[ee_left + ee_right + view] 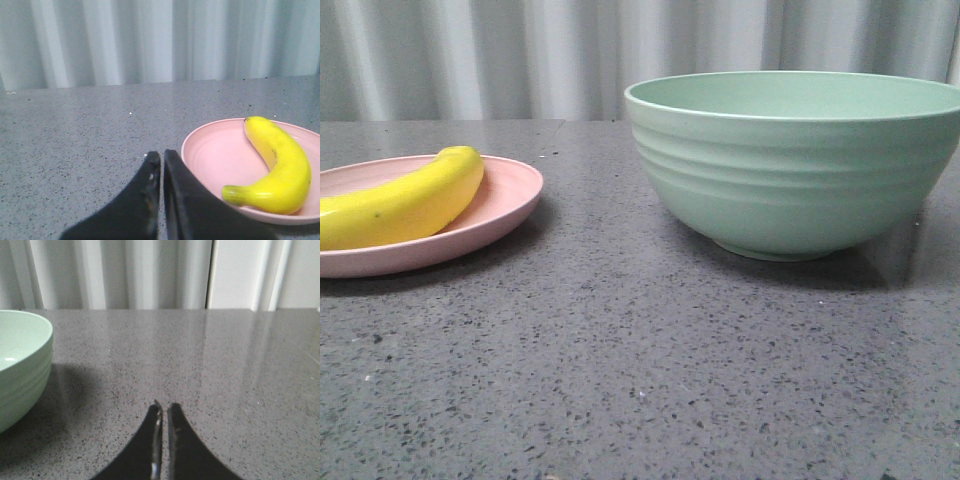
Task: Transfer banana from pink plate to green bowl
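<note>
The yellow banana (405, 200) lies on the pale pink plate (510, 195) at the left of the front view. The mint-green ridged bowl (790, 170) stands to the right of the plate, empty as far as I can see. Neither gripper shows in the front view. In the left wrist view my left gripper (162, 156) is shut and empty, low over the table just beside the plate's rim (210, 150), with the banana (280, 165) a little beyond. In the right wrist view my right gripper (164, 407) is shut and empty, to the side of the bowl (22, 365).
The table (640, 360) is a grey speckled stone surface. A pale corrugated wall (520, 50) runs along its back edge.
</note>
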Action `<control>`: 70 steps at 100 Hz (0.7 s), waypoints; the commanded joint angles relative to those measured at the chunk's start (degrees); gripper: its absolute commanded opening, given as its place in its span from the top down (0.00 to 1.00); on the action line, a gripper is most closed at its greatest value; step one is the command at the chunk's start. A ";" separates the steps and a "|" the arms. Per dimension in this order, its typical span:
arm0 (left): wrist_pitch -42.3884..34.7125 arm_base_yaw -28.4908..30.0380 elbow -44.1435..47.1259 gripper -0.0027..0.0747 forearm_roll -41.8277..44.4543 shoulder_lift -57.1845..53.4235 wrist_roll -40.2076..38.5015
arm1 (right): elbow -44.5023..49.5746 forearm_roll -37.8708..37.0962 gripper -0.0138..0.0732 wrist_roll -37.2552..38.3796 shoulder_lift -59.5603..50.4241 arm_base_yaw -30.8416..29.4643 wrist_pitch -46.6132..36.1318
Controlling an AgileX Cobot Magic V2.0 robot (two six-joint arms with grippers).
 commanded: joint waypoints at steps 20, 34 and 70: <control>-6.63 0.13 -11.70 0.99 -0.56 14.16 0.04 | -11.59 0.99 0.91 -0.27 13.63 -0.21 -1.75; -12.80 0.13 -12.81 0.96 -0.80 20.83 0.04 | -13.51 3.45 0.91 -0.27 18.27 -0.21 -2.45; -25.23 0.13 -12.92 0.35 -2.00 29.62 -0.06 | -13.51 6.86 0.91 -0.27 20.03 -0.21 -2.15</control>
